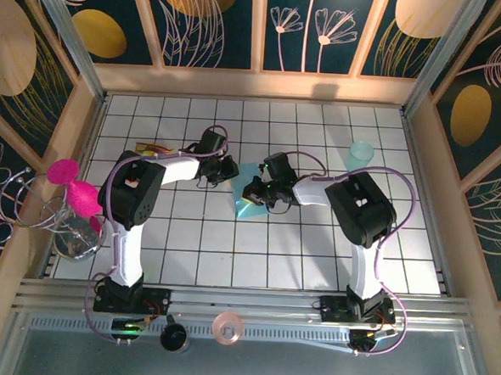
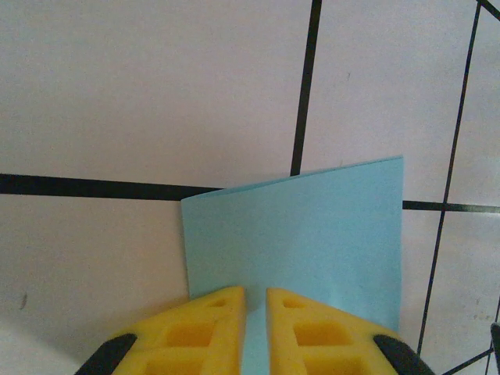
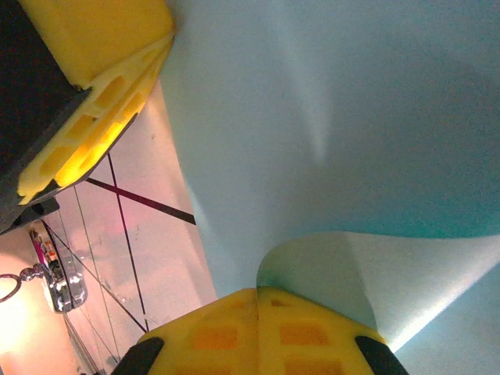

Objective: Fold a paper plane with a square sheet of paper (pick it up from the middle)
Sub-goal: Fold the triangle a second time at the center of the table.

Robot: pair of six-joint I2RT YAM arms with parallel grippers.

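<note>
- The square sheet of paper (image 1: 247, 209) lies in the middle of the tiled worktop (image 1: 315, 251), where the two arms meet, with one flap curling upward.
- The left gripper (image 2: 255, 291) sits low over the sheet's edge. Its jaws are almost together, with blue paper showing through the thin slit; I cannot tell whether they grip it.
- The right gripper (image 3: 258, 293) has its jaws pressed together, pinching the curled flap.
- A pale-teal cup (image 1: 361, 153) stands well apart, far right.
</note>
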